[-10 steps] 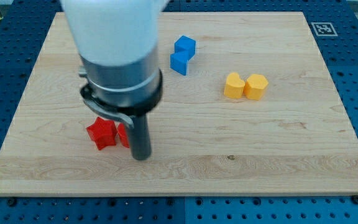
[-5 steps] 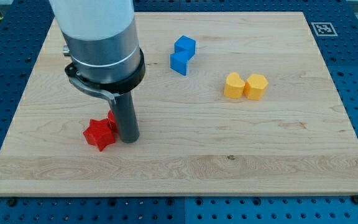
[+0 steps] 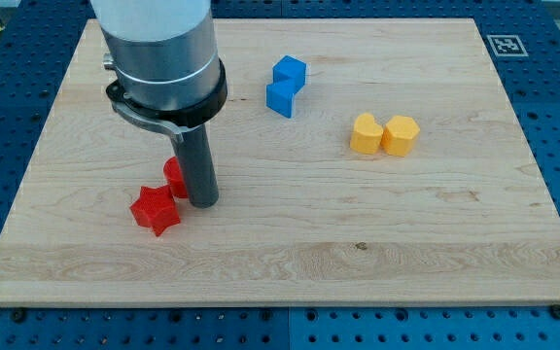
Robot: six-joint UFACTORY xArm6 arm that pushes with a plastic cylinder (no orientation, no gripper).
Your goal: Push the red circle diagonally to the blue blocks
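Note:
My tip (image 3: 202, 201) rests on the board at the left of the view. The red circle (image 3: 174, 176) sits just left of the rod and is mostly hidden behind it, touching it. A red star (image 3: 155, 210) lies just below and left of the circle, close to my tip's left side. Two blue blocks (image 3: 285, 85) stand together toward the view's top, well up and to the right of my tip.
A yellow heart-shaped block and a yellow hexagonal block sit side by side at the view's right. The wooden board (image 3: 358, 253) lies on a blue perforated table. A fiducial marker (image 3: 503, 44) is at the board's top right corner.
My tip has moved left and then up the view. The red circle has shifted up and left, away from the red star, which slid a little left and down.

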